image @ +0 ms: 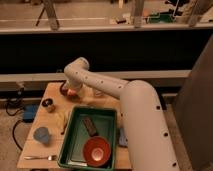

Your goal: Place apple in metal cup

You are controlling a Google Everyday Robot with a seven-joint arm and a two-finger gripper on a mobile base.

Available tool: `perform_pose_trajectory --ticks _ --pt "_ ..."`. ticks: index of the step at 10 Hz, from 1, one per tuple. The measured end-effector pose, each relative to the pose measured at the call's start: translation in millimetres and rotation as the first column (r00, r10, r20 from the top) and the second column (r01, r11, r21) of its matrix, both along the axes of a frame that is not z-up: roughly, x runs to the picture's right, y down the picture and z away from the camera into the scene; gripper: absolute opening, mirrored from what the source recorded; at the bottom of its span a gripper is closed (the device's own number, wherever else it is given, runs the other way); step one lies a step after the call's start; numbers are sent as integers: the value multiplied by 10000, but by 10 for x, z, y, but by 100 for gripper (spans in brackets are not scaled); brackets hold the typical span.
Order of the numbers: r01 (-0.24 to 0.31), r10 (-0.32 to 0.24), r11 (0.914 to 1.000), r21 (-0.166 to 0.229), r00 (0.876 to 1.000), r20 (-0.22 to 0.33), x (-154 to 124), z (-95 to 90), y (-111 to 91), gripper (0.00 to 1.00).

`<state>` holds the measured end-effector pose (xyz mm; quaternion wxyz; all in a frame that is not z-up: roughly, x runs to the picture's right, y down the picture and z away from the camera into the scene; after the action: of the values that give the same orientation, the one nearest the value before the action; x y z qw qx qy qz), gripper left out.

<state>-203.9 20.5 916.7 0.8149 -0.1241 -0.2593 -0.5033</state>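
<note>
The apple [72, 93] shows as a small orange-red round shape at the back left of the wooden table [37, 149]. It sits right under the end of my white arm. My gripper [68, 90] is at the apple, mostly hidden by the wrist above it. A pale metal cup [98, 92] stands just right of the apple, partly behind my forearm.
A green tray [76, 134] at the table's front holds a wide red-orange bowl [96, 150] and a dark flat object [90, 125]. A small dark can [48, 104], a blue cup [41, 135], a yellowish item [62, 120] and a fork [41, 157] lie on the left.
</note>
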Motion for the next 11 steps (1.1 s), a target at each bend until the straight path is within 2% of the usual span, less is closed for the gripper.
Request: perform_pose_trajectory --ticks 2,4,8,11 --pt "62 -61 9998 -170 10000 47 9 47 54 80" --pt "-39 39 10000 -72 10000 24 15 29 18 80" --pt "139 -136 9995 280 9998 -122 -26 -116 -236 80" --pt "368 -361 9984 435 9992 -157 -62 -122 -384 80"
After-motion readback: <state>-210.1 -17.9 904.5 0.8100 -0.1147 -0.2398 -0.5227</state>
